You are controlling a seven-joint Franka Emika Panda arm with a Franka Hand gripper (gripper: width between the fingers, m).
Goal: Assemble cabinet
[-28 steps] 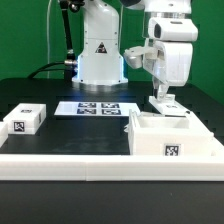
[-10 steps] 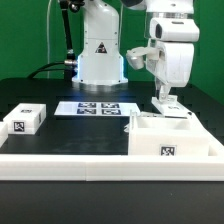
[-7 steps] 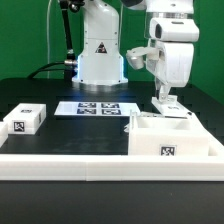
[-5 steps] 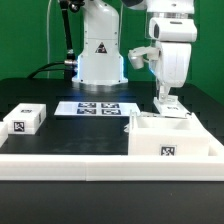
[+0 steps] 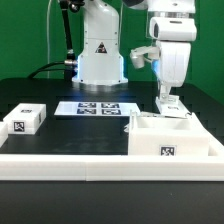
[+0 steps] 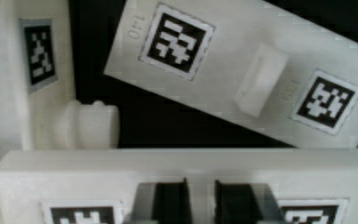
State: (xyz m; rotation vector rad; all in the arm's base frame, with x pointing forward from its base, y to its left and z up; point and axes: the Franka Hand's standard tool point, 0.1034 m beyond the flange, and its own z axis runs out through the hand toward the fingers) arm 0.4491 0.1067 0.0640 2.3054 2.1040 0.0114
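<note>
Cabinet body (image 5: 150, 146), fingers (image 6: 172, 200) apparently clenched on small panel piece (image 5: 176, 109) just behind it.

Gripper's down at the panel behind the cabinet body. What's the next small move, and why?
Probably lift the panel piece. In the exterior view the gripper stands right down at that piece, which lies just behind the cabinet body. The jaws are already shut, most likely on the piece, so I would lift next.

Tagged panel (image 6: 229, 62) cut off at wrist-view edges; tags blurred.
</note>
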